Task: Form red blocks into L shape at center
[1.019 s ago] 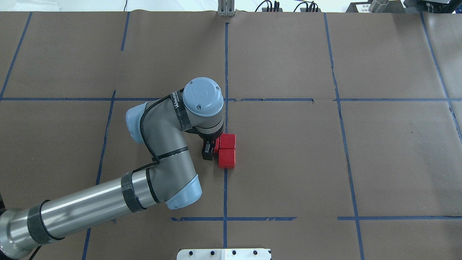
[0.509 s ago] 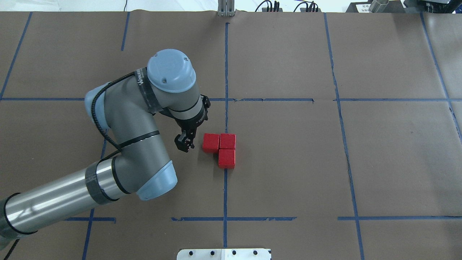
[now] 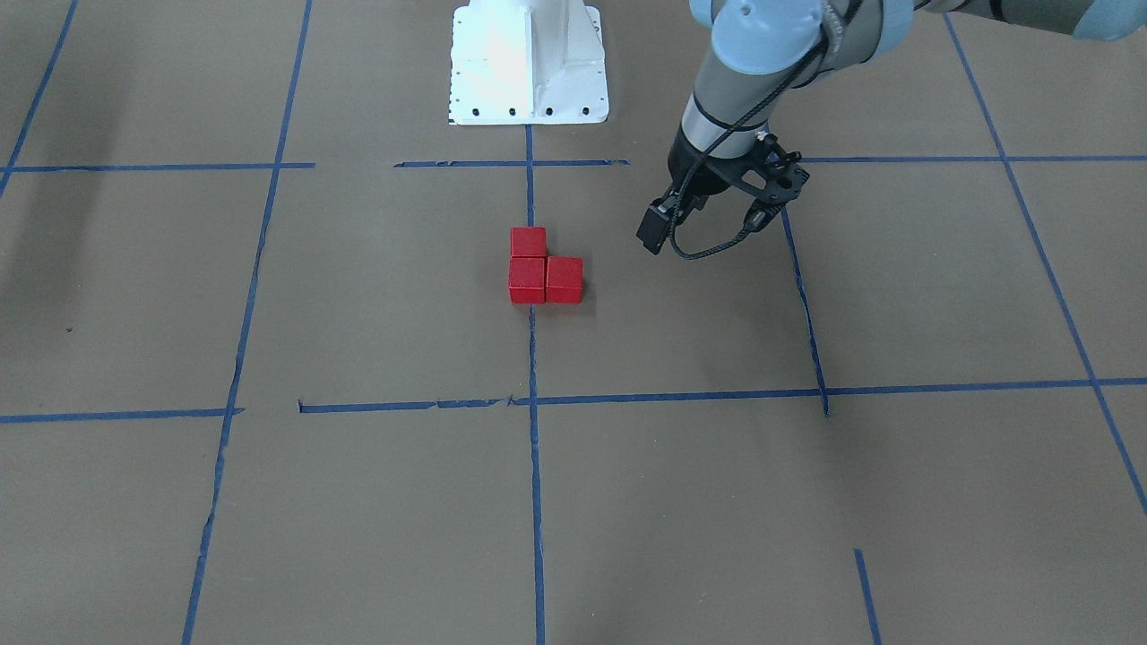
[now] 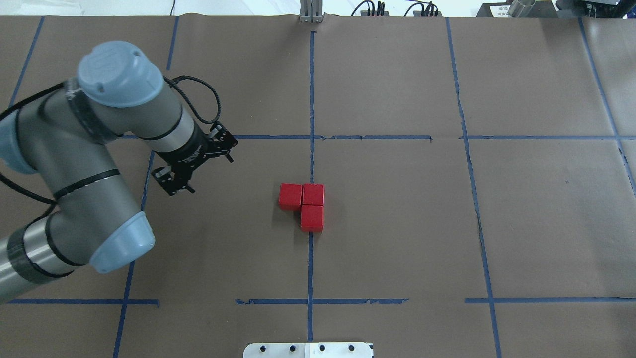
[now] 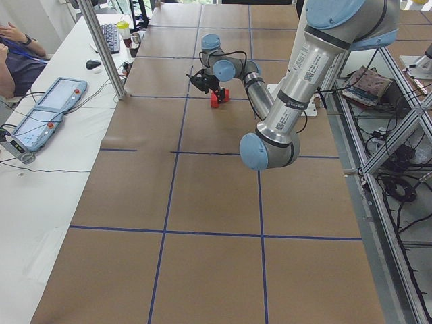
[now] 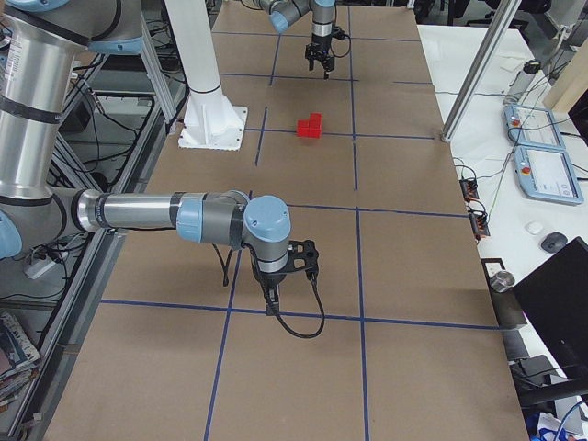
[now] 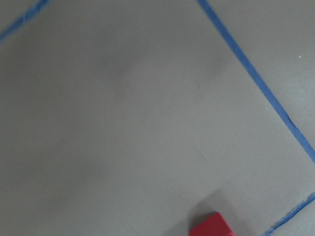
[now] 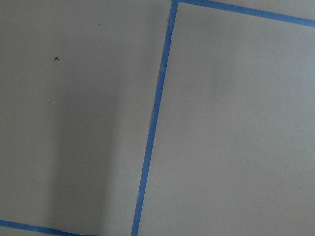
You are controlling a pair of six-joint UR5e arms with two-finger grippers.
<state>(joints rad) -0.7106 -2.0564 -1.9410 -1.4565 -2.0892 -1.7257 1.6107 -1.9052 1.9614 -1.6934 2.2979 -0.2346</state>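
Observation:
Three red blocks (image 4: 290, 196) (image 4: 313, 194) (image 4: 312, 218) lie touching in an L on the center patch (image 4: 377, 209), on its vertical blue tape line (image 4: 310, 258). They also show in the front view (image 3: 528, 242) (image 3: 527, 279) (image 3: 564, 279) and in the side views (image 5: 216, 99) (image 6: 310, 127). My left gripper (image 4: 172, 182) (image 3: 652, 231) hangs well to the left of the blocks, open and empty. A corner of one block (image 7: 210, 226) shows in the left wrist view. My right gripper (image 6: 272, 308) is low over the paper near the table's right end; I cannot tell whether it is open.
The white robot base (image 3: 529, 63) (image 4: 308, 349) stands at the near edge. A metal post (image 4: 311, 12) stands at the far edge. The operators' side table holds teach pendants (image 5: 47, 115) (image 6: 542, 161). Blue tape lines grid the brown paper.
My left gripper has let go of the leftmost block, risen and swung away to the left. The three blocks stay in their L.

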